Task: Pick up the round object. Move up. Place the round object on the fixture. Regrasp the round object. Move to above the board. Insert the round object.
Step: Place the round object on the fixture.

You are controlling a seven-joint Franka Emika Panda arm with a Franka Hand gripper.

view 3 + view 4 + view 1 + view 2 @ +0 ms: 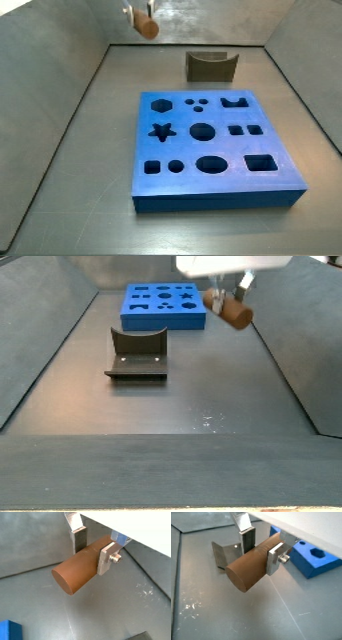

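Gripper: your gripper (90,549) hangs raised above the floor, well clear of it, in both side views.
Fingers: your silver plates (274,559) are clamped on the round object (250,569), which lies crosswise between them.

The end effector (91,553) has flat silver finger plates with dark pads (79,540), and pinched between them is the round object (79,568), a plain brown-orange with a slightly lighter flat end. Below the end effector the worktop (40,542) is dull grey with a few white scuff flecks. Off to one side of it sits the board (211,149), bright solid blue with darker cut-outs. The fixture (210,66) beyond it looks olive-brown in a side view, more grey-dark elsewhere (138,352).
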